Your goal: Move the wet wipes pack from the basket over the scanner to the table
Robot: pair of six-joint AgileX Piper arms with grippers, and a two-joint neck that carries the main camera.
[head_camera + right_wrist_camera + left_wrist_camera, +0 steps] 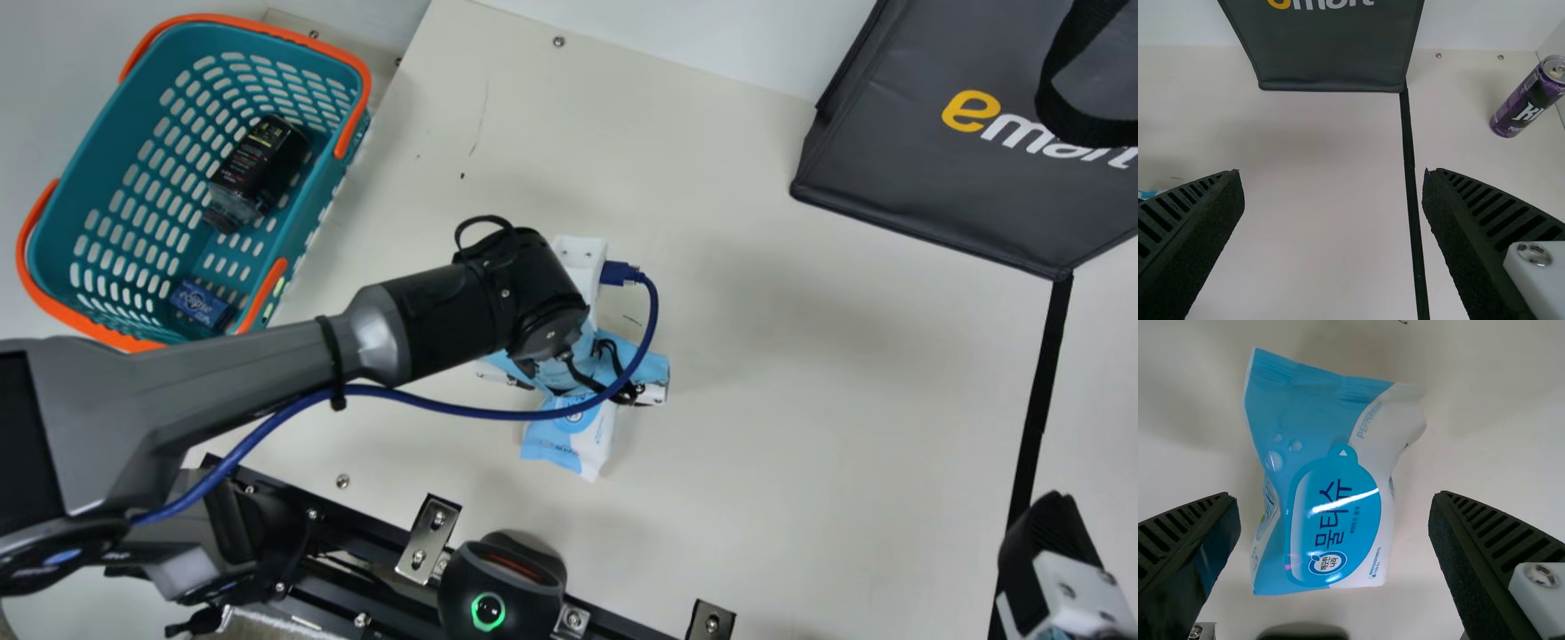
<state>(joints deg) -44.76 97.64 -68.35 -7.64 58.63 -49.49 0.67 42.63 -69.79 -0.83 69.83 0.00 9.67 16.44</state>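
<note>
The wet wipes pack [1331,513] is blue and white, seemingly twisted.

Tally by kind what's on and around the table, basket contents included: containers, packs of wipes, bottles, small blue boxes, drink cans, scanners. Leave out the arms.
Containers: 2, basket and dark bag
Wet wipes pack: 1
Black bottle: 1
Small blue box: 1
Purple can: 1
Scanner: 1
Total: 7
</note>
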